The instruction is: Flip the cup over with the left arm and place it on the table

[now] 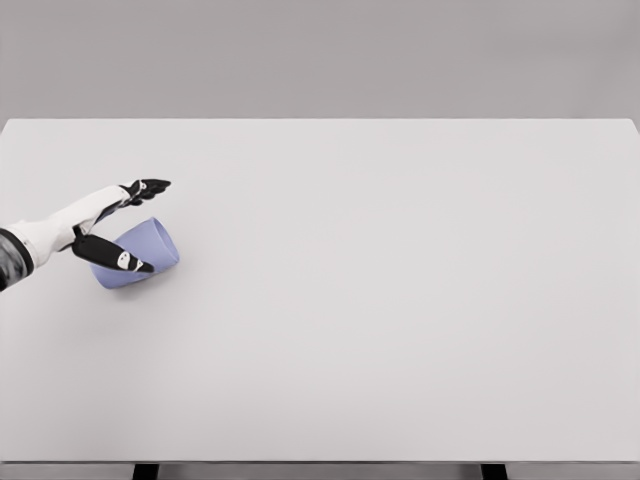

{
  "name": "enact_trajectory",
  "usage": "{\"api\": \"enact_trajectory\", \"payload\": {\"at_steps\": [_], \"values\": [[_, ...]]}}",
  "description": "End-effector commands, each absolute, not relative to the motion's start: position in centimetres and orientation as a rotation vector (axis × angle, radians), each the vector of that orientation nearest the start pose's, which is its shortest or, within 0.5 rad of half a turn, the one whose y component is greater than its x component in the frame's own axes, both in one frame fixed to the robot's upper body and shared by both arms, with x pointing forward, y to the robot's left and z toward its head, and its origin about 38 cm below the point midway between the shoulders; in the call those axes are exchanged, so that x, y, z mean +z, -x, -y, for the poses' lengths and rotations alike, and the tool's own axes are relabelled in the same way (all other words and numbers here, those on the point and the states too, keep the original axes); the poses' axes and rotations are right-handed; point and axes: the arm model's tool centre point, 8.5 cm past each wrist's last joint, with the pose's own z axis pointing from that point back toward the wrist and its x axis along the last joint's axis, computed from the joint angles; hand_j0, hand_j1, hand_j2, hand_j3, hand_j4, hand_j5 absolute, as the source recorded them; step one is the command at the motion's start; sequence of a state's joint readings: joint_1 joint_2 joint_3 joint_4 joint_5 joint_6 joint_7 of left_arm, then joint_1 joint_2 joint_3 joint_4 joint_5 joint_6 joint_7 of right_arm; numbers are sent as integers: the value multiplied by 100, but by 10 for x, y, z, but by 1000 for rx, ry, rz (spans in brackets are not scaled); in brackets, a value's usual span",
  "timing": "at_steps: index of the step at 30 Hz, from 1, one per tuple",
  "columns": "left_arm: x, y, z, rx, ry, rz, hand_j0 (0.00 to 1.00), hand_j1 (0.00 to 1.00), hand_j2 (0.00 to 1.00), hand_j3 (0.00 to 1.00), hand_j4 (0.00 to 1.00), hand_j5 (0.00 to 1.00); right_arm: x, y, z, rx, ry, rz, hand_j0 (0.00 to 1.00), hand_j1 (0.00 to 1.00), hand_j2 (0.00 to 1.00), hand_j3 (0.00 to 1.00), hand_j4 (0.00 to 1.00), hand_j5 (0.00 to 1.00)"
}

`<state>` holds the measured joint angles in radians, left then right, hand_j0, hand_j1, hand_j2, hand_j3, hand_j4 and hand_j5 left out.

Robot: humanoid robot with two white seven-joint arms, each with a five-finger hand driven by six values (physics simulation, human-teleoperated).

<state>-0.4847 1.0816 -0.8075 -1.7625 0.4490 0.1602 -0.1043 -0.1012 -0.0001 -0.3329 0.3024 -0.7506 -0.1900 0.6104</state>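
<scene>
A light blue cup [150, 248] lies tilted on its side on the white table [380, 290] at the left. My left hand [135, 225] comes in from the left edge and straddles the cup. Its fingers [148, 186] stretch out above the cup's far side. Its thumb [118, 257] reaches across the cup's near side, over the body. The hand looks spread around the cup rather than closed on it; whether it touches the cup is not clear. The right arm does not show.
The table's far edge runs along the top of the picture against a grey wall [320, 55]. Its near edge lies at the bottom, with two dark legs [146, 471] showing below it.
</scene>
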Motion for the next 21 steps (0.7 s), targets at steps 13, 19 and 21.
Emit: {"api": "enact_trajectory", "payload": {"at_steps": [13, 19, 21], "values": [[168, -385, -343, -1012, -187, 1161, 100, 100, 100, 100, 100, 100, -242, -18, 228, -1023, -360, 322, 100, 100, 100, 100, 100, 100], [161, -387, -333, -997, -186, 1170, 100, 100, 100, 100, 100, 100, -242, -18, 228, -1023, -359, 323, 100, 100, 100, 100, 100, 100], [159, -388, -329, -988, -178, 1178, 100, 100, 100, 100, 100, 100, -242, -18, 228, -1023, -360, 322, 100, 100, 100, 100, 100, 100]]}}
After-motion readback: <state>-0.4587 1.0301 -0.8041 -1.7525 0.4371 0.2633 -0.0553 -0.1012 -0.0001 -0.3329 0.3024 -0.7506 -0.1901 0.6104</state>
